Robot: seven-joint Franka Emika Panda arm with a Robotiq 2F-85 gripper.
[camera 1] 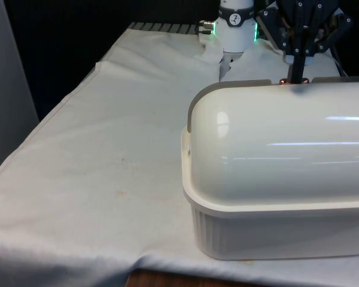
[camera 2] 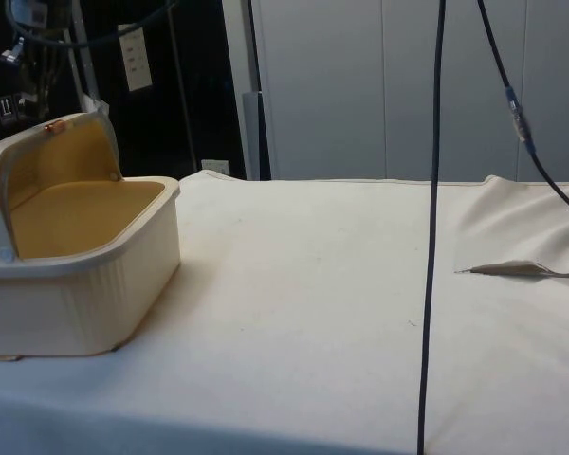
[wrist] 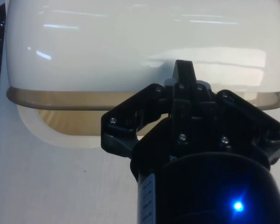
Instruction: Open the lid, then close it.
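Note:
A cream bread box [camera 1: 275,230] stands at the front view's right, its back to that camera. Its rounded roll-top lid [camera 1: 275,131] is rolled back, and the side view shows the box [camera 2: 85,284] open with a tan inside [camera 2: 76,213]. My gripper [camera 1: 296,75] reaches down from above onto the lid's top edge, shut and empty by the small copper handle [camera 1: 283,81]. In the wrist view the fingers [wrist: 183,74] are pressed together at the rim of the lid [wrist: 130,46], with the opening [wrist: 70,119] below it.
The white cloth [camera 1: 107,149] runs bare across the front view's left. In the side view a black cable [camera 2: 431,237] hangs down in front, and the cloth has a raised fold [camera 2: 522,270] at the right. The table's wooden edge [camera 1: 167,279] shows near the camera.

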